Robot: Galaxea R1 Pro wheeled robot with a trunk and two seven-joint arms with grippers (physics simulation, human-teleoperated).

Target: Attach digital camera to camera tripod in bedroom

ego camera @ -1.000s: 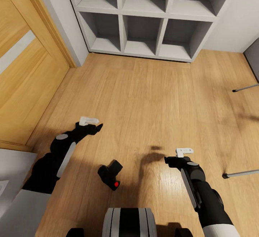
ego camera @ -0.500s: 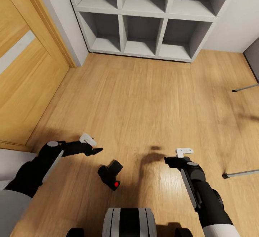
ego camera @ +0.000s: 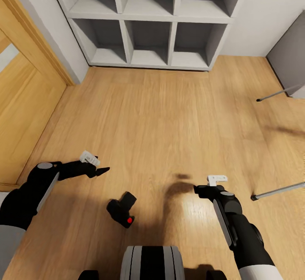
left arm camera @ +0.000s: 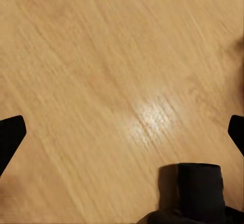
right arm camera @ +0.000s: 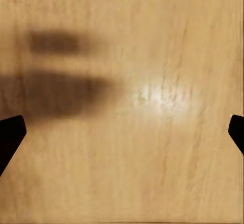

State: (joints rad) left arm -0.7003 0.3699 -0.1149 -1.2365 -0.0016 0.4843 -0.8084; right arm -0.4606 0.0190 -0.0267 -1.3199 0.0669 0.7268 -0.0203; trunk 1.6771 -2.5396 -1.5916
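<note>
Camera [ego camera: 121,211]: small, black, red button; lies on the wood floor [ego camera: 169,119] just ahead of the robot's base, about 11 o'clock. Likely rigid, light, smooth-cased; best pinched across the chunky body, clear of the lens.

Left gripper [ego camera: 101,171]: jaws wide apart, empty, near the camera at its 10 o'clock.

Right gripper [ego camera: 197,189]: jaws spread, empty.

Tripod legs [ego camera: 277,190]: at 2–3 o'clock, well apart.

Bright, even render light; soft blurred shadows and pale glare patches on the plank floor [ego camera: 169,114].
</note>
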